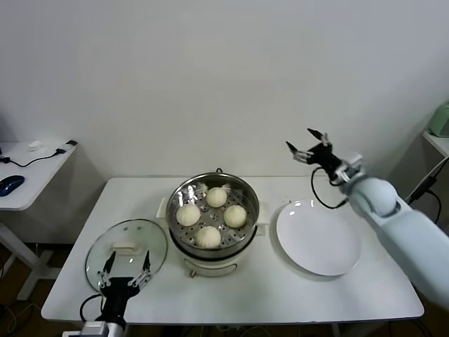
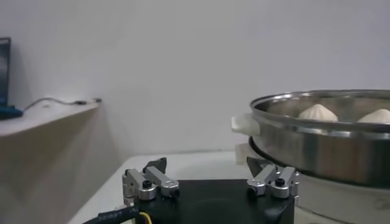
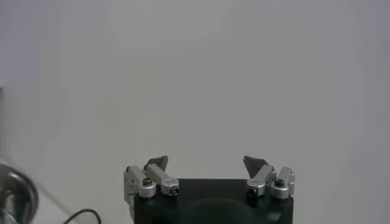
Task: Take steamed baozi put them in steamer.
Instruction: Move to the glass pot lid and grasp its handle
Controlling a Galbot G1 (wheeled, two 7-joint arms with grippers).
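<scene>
All four small cream-white domed steamed baozi (image 1: pixel 210 217) are sitting on the perforated tray inside the round shiny stainless-steel steamer (image 1: pixel 181 194), so the loading looks finished. The right end effector (image 1: pixel 309 147) is hanging raised above the table's (image 1: pixel 351 295) far edge with its fingers spread apart and gripping nothing; the flat white round plate (image 1: pixel 319 239) is lying bare below and nearer than it, probably because the buns came from there. The left end effector (image 1: pixel 126 270), also spread and unloaded, is hovering low at the near edge over the round glass lid (image 1: pixel 105 249), the steamer just beside it toward the right arm, probably parked clear.
</scene>
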